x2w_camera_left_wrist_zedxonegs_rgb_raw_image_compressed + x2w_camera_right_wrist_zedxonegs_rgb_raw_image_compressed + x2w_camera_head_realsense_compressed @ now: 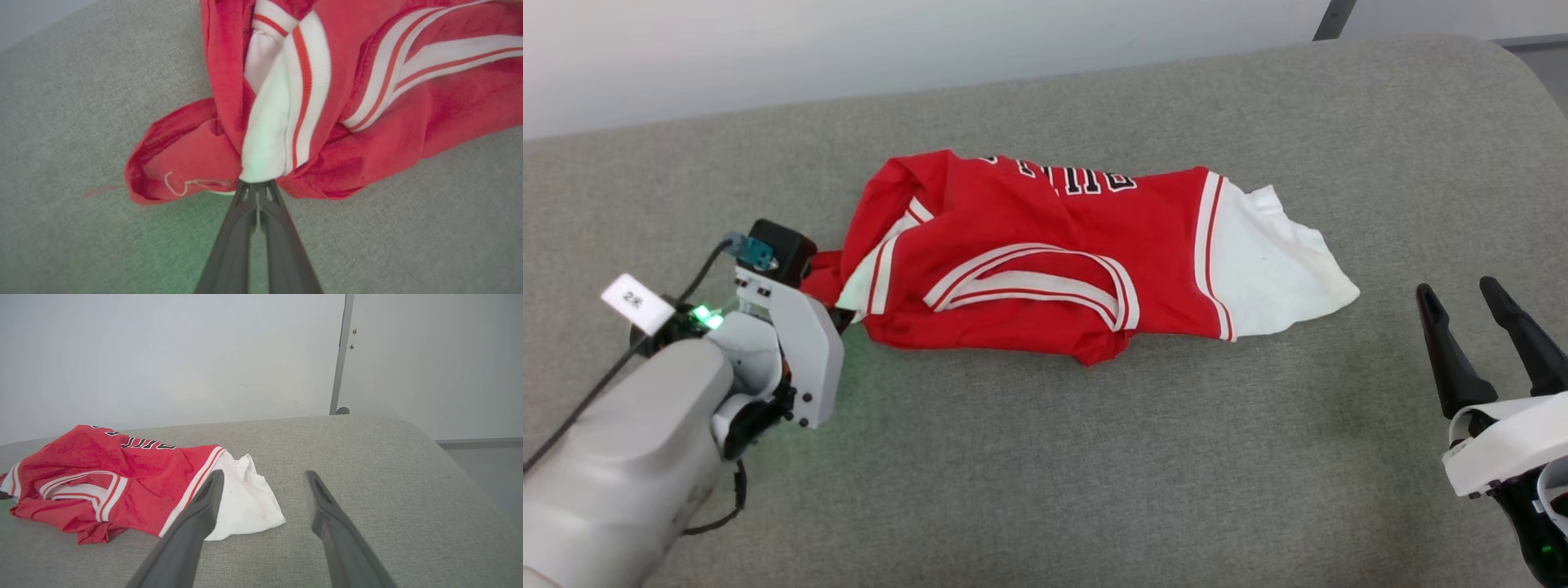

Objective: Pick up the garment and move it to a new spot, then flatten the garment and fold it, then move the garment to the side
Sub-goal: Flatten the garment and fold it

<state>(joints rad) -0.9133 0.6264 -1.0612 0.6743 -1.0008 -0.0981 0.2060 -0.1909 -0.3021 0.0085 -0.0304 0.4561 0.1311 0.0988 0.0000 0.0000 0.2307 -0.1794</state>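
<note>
Left claw (pixel 258 188): nearest my wrist camera, its two dark fingers were pressed together on the jersey (pixel 1045 253), pinching white sleeve cloth and the red folds around it at the bundle's left end.
Grip quality: I judged it a bite on several layers at once, since red and white cloth both met the tips.
Jersey: it lay crumpled on the grey cushion (pixel 1094 457), roughly mid-surface, collar trim (pixel 1029 282) looped on top, black lettering (pixel 1086 180) turned toward the far wall, one white sleeve (pixel 1282 261) spread out at the right end.
Step in hand: I read this as the pick-up, before any move to a new spot; nothing was flattened or folded yet.
Next move: I judged it needed a lift high enough to clear the trailing right end off the cushion, then a carry; a bunched grip may let layers slip.
Right claw (pixel 1490 322): spread wide, holding nothing, hovering well apart from the jersey, off its white sleeve end.
Right wrist camera: the white sleeve (pixel 245 502) showed just beyond the left finger (pixel 196 522), reaching into the gap between the tips.
</note>
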